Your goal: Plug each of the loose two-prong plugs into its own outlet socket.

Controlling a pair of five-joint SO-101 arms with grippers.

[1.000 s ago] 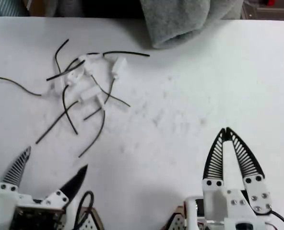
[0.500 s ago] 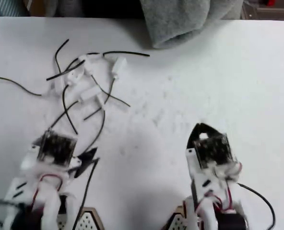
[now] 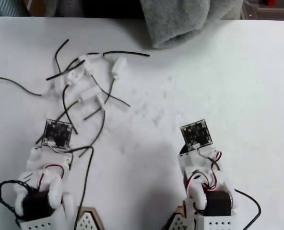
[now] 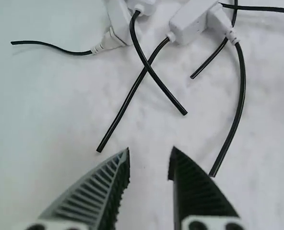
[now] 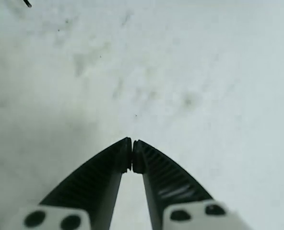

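Observation:
Several white plugs and sockets [image 3: 89, 92] on short black cords [image 3: 102, 125] lie tangled at the table's far left. One white piece [image 3: 118, 66] lies at the tangle's right side. My left arm [image 3: 56, 134] stands just in front of the tangle. In the left wrist view my left gripper [image 4: 149, 153] is open and holds nothing, above bare table just short of two crossed cords [image 4: 147, 79]. Beyond them lie a white block [image 4: 190, 25] and a slimmer white plug [image 4: 114, 36]. My right arm [image 3: 195, 135] stands right of centre, its gripper [image 5: 132, 144] shut over bare table.
A grey cloth [image 3: 180, 19] hangs over the table's far edge at the middle. A loose black cord [image 3: 17, 85] trails toward the left edge. Each arm's base [image 3: 207, 211] sits at the near edge.
Both arms have swung up from the near edge and forward, so their wrists now point down at the table. The left gripper's fingers have narrowed from a wide spread.

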